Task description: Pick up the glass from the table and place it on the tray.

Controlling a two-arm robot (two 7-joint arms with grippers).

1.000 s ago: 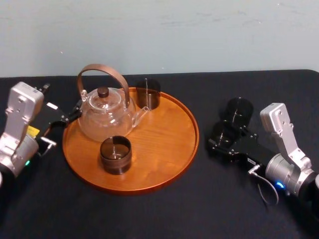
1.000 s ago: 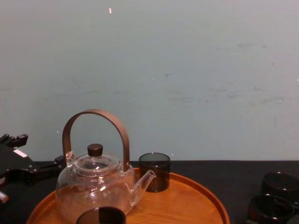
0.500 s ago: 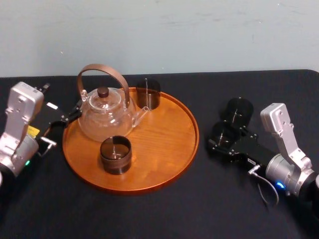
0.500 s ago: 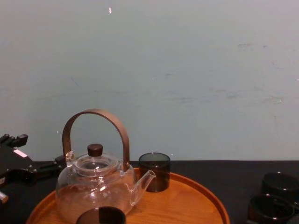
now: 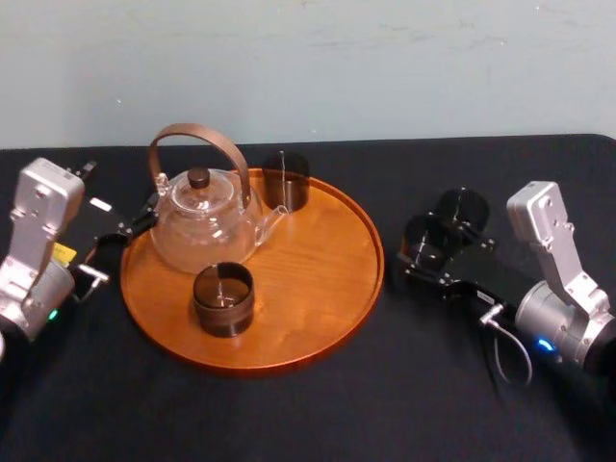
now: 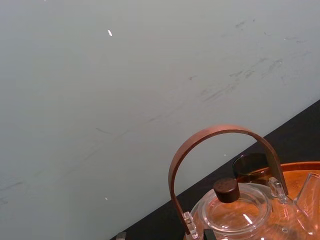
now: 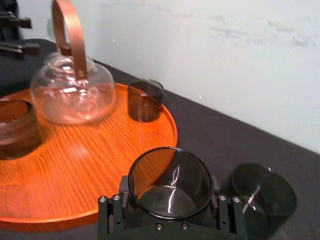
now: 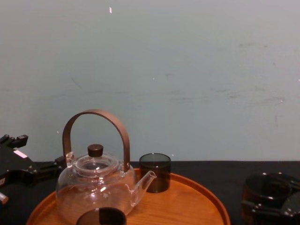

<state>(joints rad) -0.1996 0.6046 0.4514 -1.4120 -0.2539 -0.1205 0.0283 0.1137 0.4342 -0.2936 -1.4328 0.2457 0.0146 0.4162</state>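
Right gripper (image 7: 170, 209) clamped on 1 dark glass (image 5: 423, 241), just right of the tray (image 5: 318, 279).
Glass is off the tray, above the table (image 5: 289, 414). A 2nd glass (image 5: 462, 207) stands beside it. Left gripper (image 5: 135, 226) is parked at the tray's left rim.

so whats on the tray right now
The tray holds a teapot, a front glass and a back glass. Its floor right of the teapot is bare.
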